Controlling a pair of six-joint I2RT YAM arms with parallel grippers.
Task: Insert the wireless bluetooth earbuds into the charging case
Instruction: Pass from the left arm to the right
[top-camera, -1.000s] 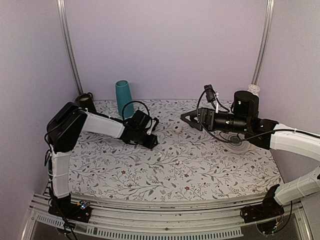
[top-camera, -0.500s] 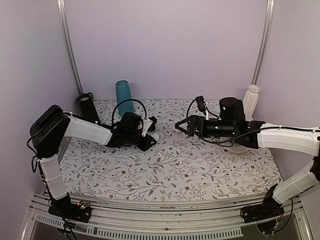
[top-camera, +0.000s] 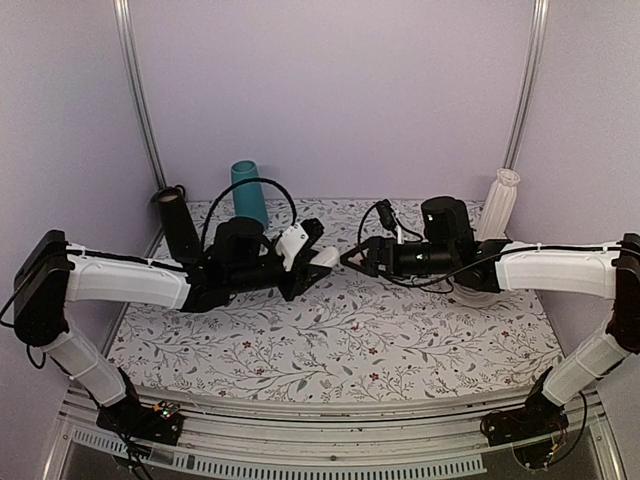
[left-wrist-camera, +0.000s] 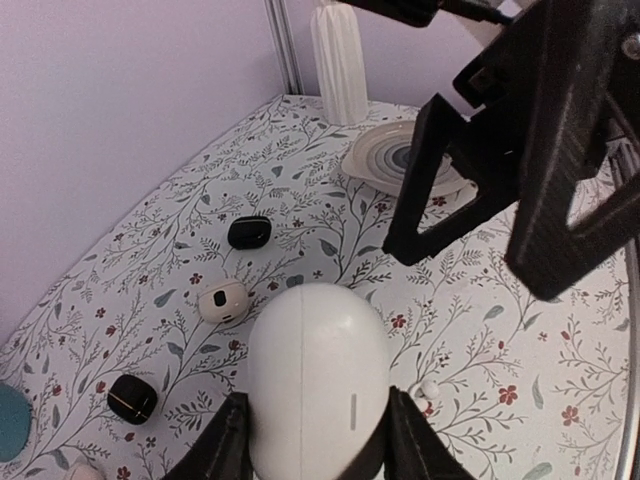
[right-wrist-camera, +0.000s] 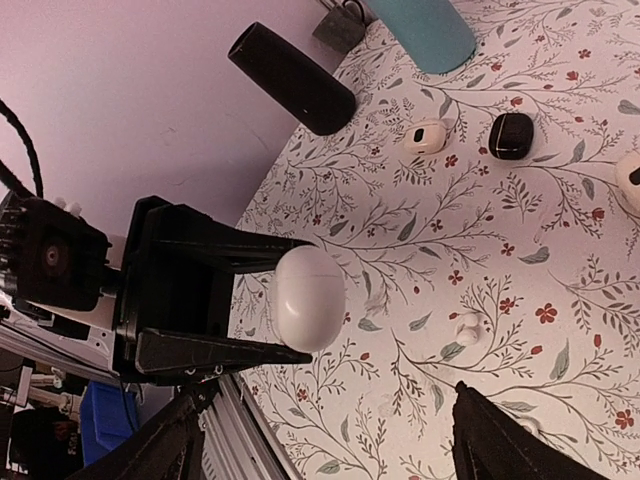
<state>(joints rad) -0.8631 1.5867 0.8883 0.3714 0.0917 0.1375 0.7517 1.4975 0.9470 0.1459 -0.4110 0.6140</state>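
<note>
My left gripper (top-camera: 316, 260) is shut on the charging case (top-camera: 327, 258), a glossy white pebble with its lid closed, and holds it above the table. In the left wrist view the case (left-wrist-camera: 318, 385) sits between my two fingers (left-wrist-camera: 225, 445). My right gripper (top-camera: 352, 256) is open and empty, its tips facing the case at close range; it also shows in the left wrist view (left-wrist-camera: 500, 200). One tiny white earbud (left-wrist-camera: 430, 388) lies on the cloth below the case, also in the right wrist view (right-wrist-camera: 468, 327). I see no second earbud for certain.
Two white round pieces with dark centres (right-wrist-camera: 425, 135) (right-wrist-camera: 630, 180) and black lumps (left-wrist-camera: 249, 232) (left-wrist-camera: 132, 398) lie on the floral cloth. A teal cup (top-camera: 247, 190) and black cylinder (top-camera: 180, 225) stand back left. A white vase (top-camera: 500, 205) and striped plate (left-wrist-camera: 400, 165) are back right.
My left gripper has risen off the table and moved right with the case in it. My right gripper has moved left until its tips nearly meet the case.
</note>
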